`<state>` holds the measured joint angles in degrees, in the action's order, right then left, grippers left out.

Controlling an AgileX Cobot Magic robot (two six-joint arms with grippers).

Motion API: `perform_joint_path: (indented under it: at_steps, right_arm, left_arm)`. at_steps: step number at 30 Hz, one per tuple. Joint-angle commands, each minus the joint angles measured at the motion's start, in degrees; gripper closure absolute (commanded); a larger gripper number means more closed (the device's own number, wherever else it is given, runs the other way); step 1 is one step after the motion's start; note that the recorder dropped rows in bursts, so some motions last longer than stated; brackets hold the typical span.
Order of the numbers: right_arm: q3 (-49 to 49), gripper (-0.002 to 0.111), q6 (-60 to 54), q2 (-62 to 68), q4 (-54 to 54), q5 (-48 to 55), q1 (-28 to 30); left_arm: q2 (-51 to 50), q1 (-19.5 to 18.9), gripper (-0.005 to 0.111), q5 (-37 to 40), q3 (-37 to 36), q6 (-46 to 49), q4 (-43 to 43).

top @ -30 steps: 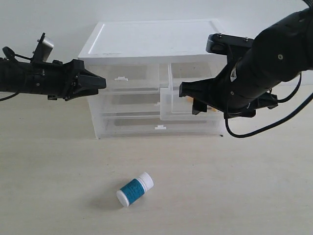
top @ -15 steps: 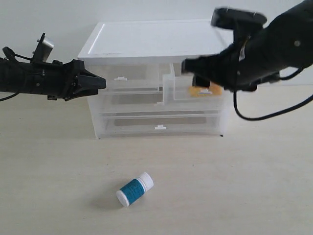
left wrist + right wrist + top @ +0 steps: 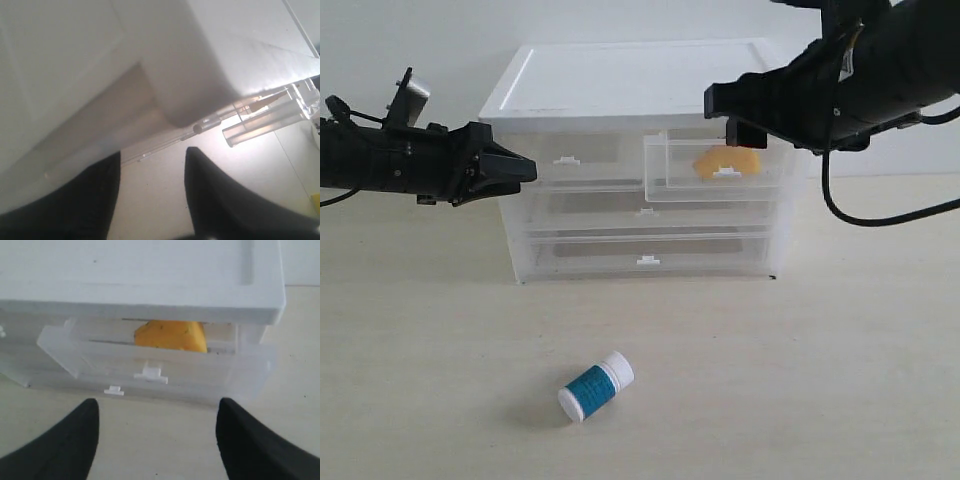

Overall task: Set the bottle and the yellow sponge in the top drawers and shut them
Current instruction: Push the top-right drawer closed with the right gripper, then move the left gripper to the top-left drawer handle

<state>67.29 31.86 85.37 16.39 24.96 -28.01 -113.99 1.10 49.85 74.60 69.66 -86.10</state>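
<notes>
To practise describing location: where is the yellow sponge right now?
In the exterior view, the yellow sponge sits inside the part-open top right drawer, right of centre, just under the unit's white top.

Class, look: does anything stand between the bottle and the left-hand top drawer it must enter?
Yes: that drawer is shut, so its own front bars the bottle. Nothing else visible lies between them on the table.
</notes>
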Motion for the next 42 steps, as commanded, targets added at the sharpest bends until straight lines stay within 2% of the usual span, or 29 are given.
perform_joint_path:
  at_steps: [1,7,12,17,27,37,42]
  right_arm:
    - [0.0,0.049,-4.9,1.3,-4.5,1.8,0.1]
    - [0.0,0.049,-7.5,6.4,-6.8,-4.1,0.1]
    - [0.0,0.049,-7.5,9.9,-6.1,-16.1,0.1]
    - [2.5,0.049,-9.6,13.1,-5.6,-19.6,0.2]
    - [5.9,0.049,-11.4,13.4,-5.0,-18.3,2.3]
    - [5.9,0.049,-12.6,11.1,-6.4,-6.5,2.1]
    - [5.9,0.049,-12.9,11.3,-6.4,-4.5,2.1]
  left_arm:
    - [-0.3,-0.4,0.066,-3.6,0.8,0.7,-2.9]
    - [-0.3,-0.4,0.066,-3.6,0.8,0.7,-2.7]
    - [-0.3,-0.4,0.066,-3.6,0.8,0.7,-2.7]
    - [-0.3,-0.4,0.066,-3.6,0.8,0.7,-2.7]
    - [-0.3,-0.4,0.066,-3.6,0.8,0.7,-2.7]
    - [-0.3,-0.4,0.066,-1.8,0.8,0.7,-2.7]
    - [-0.3,-0.4,0.066,-0.8,0.8,0.7,-2.0]
